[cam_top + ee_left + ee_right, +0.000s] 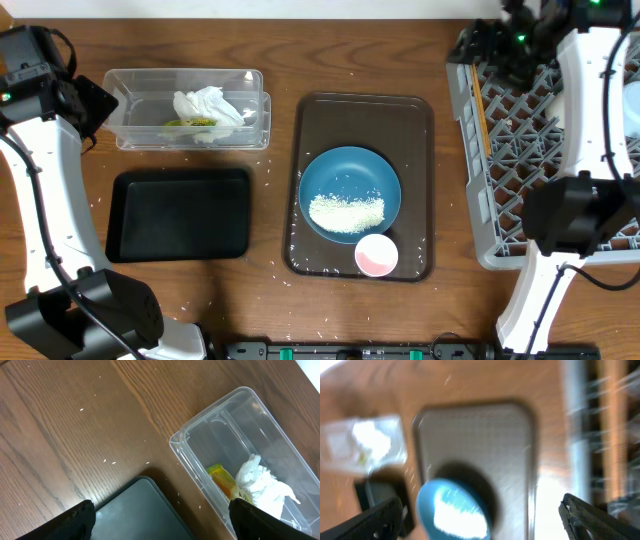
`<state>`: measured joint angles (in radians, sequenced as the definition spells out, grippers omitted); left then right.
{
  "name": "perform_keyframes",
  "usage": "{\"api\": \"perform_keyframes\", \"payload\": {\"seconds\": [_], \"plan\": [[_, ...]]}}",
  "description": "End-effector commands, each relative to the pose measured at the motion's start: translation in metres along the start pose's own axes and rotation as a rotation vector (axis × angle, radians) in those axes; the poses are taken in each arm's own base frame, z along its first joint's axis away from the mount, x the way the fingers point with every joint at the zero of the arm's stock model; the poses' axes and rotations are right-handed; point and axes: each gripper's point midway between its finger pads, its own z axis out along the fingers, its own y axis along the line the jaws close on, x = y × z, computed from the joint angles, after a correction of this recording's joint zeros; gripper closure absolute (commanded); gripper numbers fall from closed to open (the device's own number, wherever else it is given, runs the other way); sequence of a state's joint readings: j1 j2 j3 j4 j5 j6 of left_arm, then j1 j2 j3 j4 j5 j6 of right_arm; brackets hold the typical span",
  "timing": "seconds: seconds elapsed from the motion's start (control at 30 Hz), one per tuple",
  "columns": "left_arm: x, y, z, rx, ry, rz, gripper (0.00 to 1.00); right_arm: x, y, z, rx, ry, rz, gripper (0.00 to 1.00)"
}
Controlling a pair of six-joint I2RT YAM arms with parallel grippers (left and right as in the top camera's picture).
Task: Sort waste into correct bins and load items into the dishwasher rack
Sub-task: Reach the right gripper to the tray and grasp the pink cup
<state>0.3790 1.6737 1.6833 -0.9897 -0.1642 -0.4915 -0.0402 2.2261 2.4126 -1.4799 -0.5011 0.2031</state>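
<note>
White rice [346, 212] sits heaped in the dark-blue dish [349, 175] on the brown tray [320, 120] midway along the table [270, 50], tissue [208, 105] and wrapper [190, 124] lying in the clear tub [140, 105] near its far-left corner, while left pincer [160, 522] and right pincer [482, 517] both gape wide, empty.

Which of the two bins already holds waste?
The clear plastic tub: crumpled white tissue and a yellow-green wrapper lie inside it. The flat black tray beside it looks bare.
</note>
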Motion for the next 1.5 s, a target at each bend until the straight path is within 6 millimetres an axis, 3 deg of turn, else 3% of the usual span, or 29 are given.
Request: {"api": "perform_keyframes", "payload": {"seconds": [0.0, 0.2, 0.27, 0.37, 0.57, 0.67, 0.83, 0.97, 1.13, 1.2, 1.3, 1.4, 1.47], "plan": [[-0.003, 0.003, 0.0, -0.013, -0.005, 0.017, 0.12, 0.038, 0.054, 0.01, -0.078, 0.104, -0.178, 0.04], [-0.003, 0.003, 0.0, -0.013, -0.005, 0.017, 0.12, 0.107, 0.065, 0.042, 0.213, 0.303, -0.322, 0.15], [-0.003, 0.003, 0.0, -0.013, -0.005, 0.017, 0.12, 0.128, 0.079, 0.056, 0.269, 0.341, -0.398, 0.06], [-0.003, 0.003, 0.0, -0.014, -0.006, 0.017, 0.12, 0.157, 0.092, 0.073, 0.35, 0.39, -0.506, 0.01], [-0.003, 0.003, 0.0, -0.013, -0.005, 0.017, 0.12, 0.19, 0.114, 0.085, 0.434, 0.405, -0.634, 0.01], [-0.003, 0.003, 0.0, -0.014, -0.006, 0.017, 0.12, 0.198, 0.125, 0.077, 0.414, 0.389, -0.676, 0.01], [-0.003, 0.003, 0.0, -0.013, -0.006, 0.017, 0.12, 0.203, 0.131, 0.039, 0.374, 0.333, -0.733, 0.01], [-0.003, 0.003, 0.0, -0.013, -0.005, 0.017, 0.12, 0.228, 0.113, 0.003, 0.372, 0.342, -0.76, 0.01], [-0.003, 0.003, 0.0, -0.013, -0.005, 0.017, 0.12, 0.269, 0.075, -0.026, 0.389, 0.393, -0.766, 0.01], [-0.003, 0.003, 0.0, -0.014, -0.006, 0.017, 0.11, 0.276, 0.07, -0.031, 0.375, 0.38, -0.765, 0.01], [-0.003, 0.003, 0.0, -0.013, -0.005, 0.017, 0.11, 0.264, 0.089, -0.024, 0.294, 0.256, -0.772, 0.01], [-0.003, 0.003, 0.0, -0.014, -0.006, 0.017, 0.12, 0.264, 0.102, -0.014, 0.22, 0.239, -0.756, 0.12], [-0.003, 0.003, 0.0, -0.013, -0.005, 0.017, 0.12, 0.267, 0.098, -0.005, 0.222, 0.258, -0.75, 0.15]]}}
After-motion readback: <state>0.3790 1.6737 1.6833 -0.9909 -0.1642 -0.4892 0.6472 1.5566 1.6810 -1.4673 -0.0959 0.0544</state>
